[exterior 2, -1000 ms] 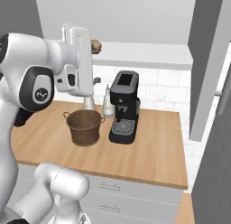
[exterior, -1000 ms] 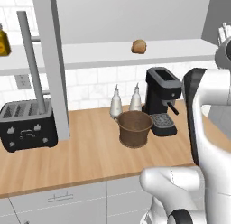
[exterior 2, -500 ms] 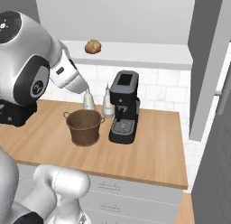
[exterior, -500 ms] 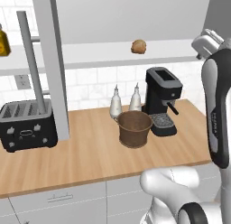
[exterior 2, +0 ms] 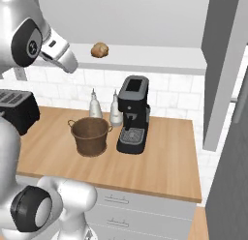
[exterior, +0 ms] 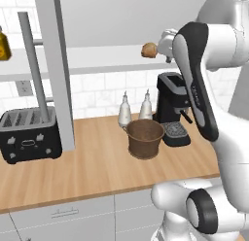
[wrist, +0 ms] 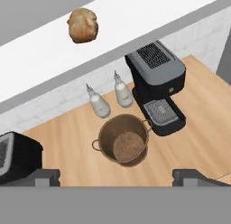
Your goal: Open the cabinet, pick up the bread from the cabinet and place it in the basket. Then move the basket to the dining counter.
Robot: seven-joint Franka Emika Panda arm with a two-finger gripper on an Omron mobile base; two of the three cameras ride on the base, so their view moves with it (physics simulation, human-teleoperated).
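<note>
I have the cabinet [exterior 2: 220, 69] open, and the bread [wrist: 83, 25] sits on its white shelf [wrist: 40, 60] at the upper left of the hand view. The basket [wrist: 124, 144] stands on the table [exterior: 92, 172] at mid-frame, just beside the coffee machine [wrist: 158, 83]. My jaws look spread, holding nothing. I judge the roll could be nudged deeper along the shelf if I come in high, or I could clip the shelf's edge.

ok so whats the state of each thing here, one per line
cabinet: door open, white shelf exposed
bread: on the cabinet shelf, not held
basket: upright on the worktop, empty
gripper: jaws open, holding nothing
coffee machine: upright beside the basket
toaster: slots empty
</note>
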